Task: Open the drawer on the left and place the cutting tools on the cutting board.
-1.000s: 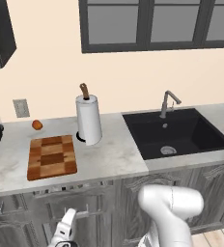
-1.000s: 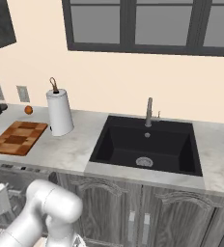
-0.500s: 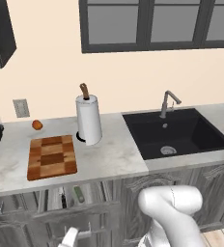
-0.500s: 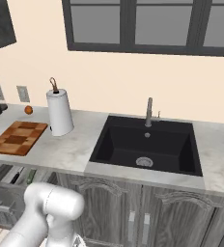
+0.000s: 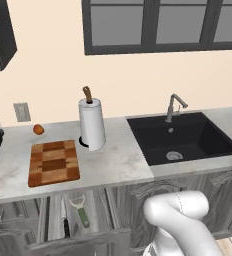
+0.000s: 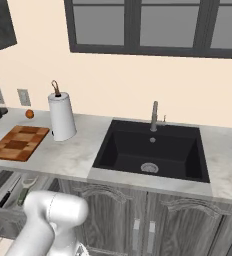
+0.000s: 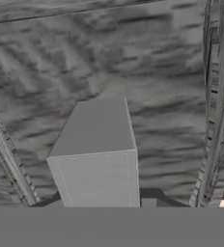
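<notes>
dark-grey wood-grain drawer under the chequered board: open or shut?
Open. The dark-grey wood-grain drawer is pulled out below the counter, showing the green-handled peeler and black-handled knife lying inside.

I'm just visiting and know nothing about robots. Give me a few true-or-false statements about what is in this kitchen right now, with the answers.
1. The drawer is open. True.
2. The peeler lies on the cutting board. False: it lies in the drawer, beside the knife.
3. A paper-towel roll stands on the counter between the board and the sink. True.
4. The sink is full of dishes. False: its basin is bare.
5. A small orange thing sits on the counter behind the board. True.
</notes>
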### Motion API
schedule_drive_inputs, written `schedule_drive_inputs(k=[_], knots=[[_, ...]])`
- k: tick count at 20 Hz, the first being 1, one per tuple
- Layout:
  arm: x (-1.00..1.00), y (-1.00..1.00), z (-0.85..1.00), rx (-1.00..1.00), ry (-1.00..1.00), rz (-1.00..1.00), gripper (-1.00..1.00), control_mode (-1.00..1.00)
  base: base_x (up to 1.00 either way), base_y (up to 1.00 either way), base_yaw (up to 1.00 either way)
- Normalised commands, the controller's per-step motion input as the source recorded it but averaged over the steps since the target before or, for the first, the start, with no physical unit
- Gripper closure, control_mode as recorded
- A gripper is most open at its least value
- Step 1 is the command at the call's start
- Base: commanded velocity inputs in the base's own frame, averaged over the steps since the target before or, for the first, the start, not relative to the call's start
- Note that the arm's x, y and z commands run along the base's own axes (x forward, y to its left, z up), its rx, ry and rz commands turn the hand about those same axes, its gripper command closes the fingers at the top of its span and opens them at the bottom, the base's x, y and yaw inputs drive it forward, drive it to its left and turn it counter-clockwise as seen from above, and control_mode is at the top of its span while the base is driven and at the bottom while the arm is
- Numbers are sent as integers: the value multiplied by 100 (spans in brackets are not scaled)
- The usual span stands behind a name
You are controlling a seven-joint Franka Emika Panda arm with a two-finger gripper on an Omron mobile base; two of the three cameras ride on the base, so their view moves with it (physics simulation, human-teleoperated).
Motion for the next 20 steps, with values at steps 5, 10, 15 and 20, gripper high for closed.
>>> schedule_drive_inputs(k=[5, 10, 15, 20], knots=[[-68, 0, 0, 0, 0, 0, -100, -100, 0, 0, 0], [-76, 0, 6, 1, -1, 0, -100, -100, 0, 0, 0], [-92, 0, 56, 14, -8, 0, -100, -100, 0, 0, 0], [-42, 0, 98, 28, 0, -11, -100, -100, 0, 0, 0]])
